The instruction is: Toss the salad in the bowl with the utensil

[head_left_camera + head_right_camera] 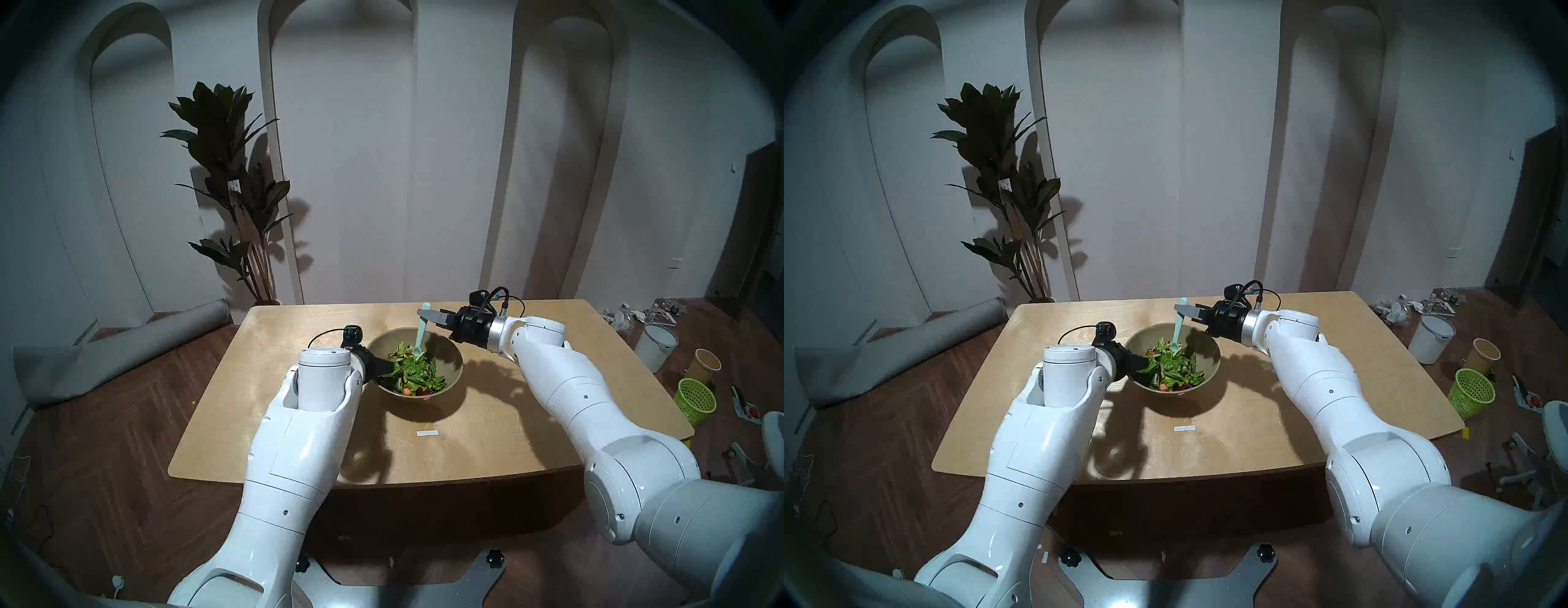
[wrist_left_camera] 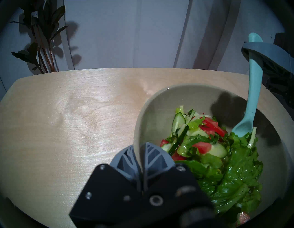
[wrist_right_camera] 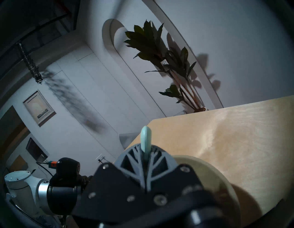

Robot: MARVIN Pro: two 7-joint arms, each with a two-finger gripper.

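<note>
The olive-beige bowl (image 1: 452, 354) stands mid-table with the salad (image 1: 413, 370) of green leaves, tomato and cucumber heaped toward its near side. My left gripper (image 1: 388, 367) is shut on the bowl's left rim (image 2: 159, 94), one finger inside and one outside (image 2: 138, 148). My right gripper (image 1: 424, 315) hovers over the bowl's far edge, shut on the handle of the mint-green utensil (image 1: 421, 335). The utensil hangs nearly upright, its rounded end (image 3: 146, 137) poking above the fingers and its head (image 2: 243, 129) resting in the salad (image 2: 222, 159).
A small white tape strip (image 1: 427, 433) lies on the wooden table (image 1: 297, 407) in front of the bowl. On the floor to the right are a white bucket (image 1: 655, 346), a tan bin (image 1: 706, 363) and a lime basket (image 1: 695, 399). A plant (image 1: 237, 191) and a rolled mat (image 1: 106, 344) are on the left.
</note>
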